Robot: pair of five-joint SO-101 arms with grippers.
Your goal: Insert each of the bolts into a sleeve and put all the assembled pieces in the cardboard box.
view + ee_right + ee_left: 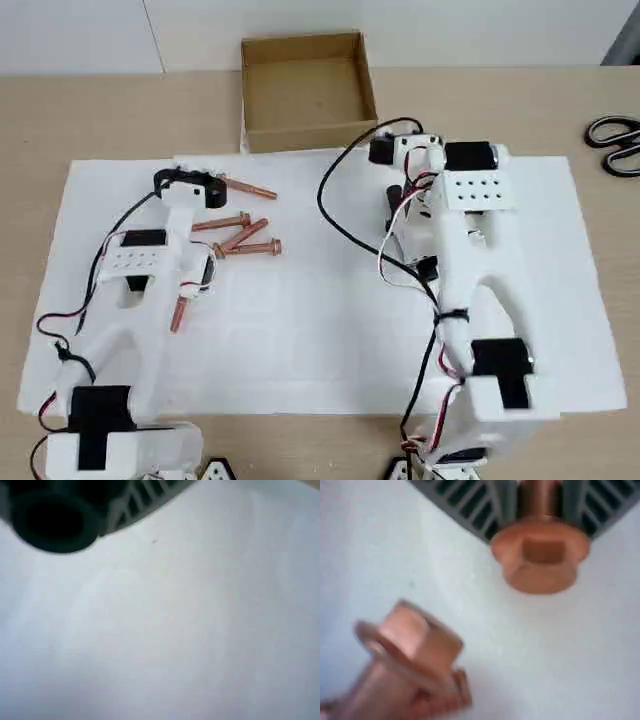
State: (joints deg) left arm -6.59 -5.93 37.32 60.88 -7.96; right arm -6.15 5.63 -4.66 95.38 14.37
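Observation:
My left gripper (212,186) is shut on a copper bolt (250,189) over the white sheet. In the left wrist view that bolt (540,560) sits between ribbed fingers (465,500), its head facing the camera, and another bolt (405,650) lies close by. Four loose bolts (243,236) lie right of the left arm, and one more (180,311) lies beside its forearm. My right gripper (395,208) is low over the sheet below the cardboard box (305,135). It holds a black sleeve (50,520) against a ribbed finger (140,500).
A white sheet (330,330) covers the table's middle. The open cardboard box stands at its far edge. Scissors (615,140) lie at the far right on bare wood. Black cables (335,205) loop from the right arm over the sheet.

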